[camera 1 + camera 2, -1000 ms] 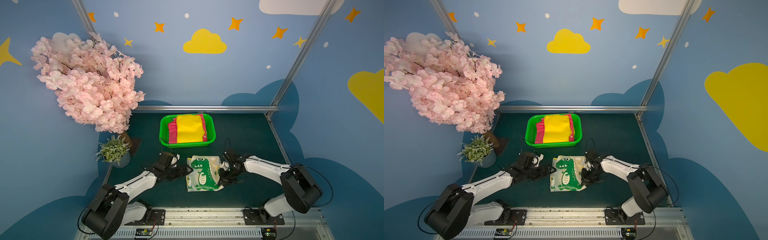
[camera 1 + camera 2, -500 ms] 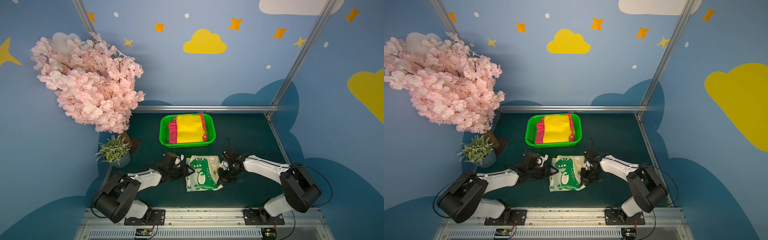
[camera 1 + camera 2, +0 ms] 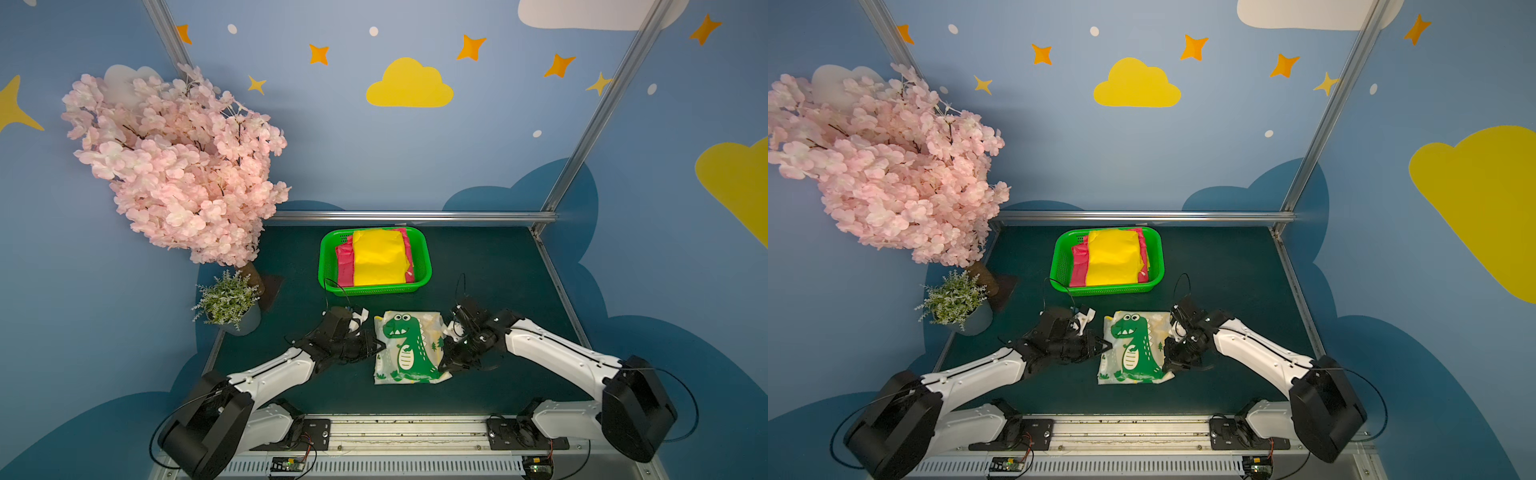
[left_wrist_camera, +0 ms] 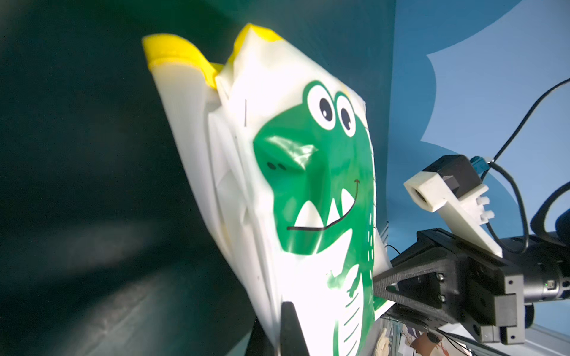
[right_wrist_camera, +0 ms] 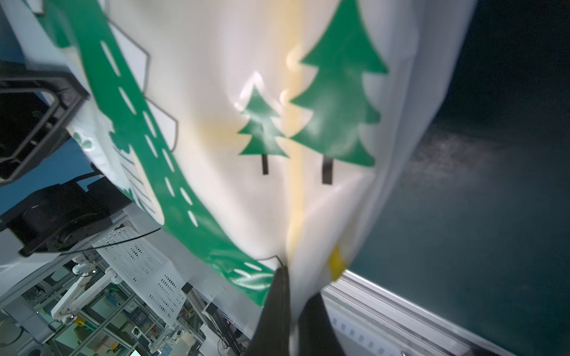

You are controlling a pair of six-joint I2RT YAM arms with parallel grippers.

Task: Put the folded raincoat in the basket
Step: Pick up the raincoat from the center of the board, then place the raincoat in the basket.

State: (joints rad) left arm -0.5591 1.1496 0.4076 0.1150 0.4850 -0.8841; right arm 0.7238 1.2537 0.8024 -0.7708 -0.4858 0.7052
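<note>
The green basket (image 3: 374,290) (a yellow folded sheet (image 3: 378,259) already inside) is set at centre frame in both top views. Just below it the dinosaur-print folded raincoat (image 3: 409,347) is laid lengthwise toward it, clamped at opposite edges by the left gripper (image 3: 376,347) and right gripper (image 3: 444,361).

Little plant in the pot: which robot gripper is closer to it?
Left. The left gripper pinches the raincoat on the edge facing the plant. The right gripper pinches the opposite edge, farther from the plant.
</note>
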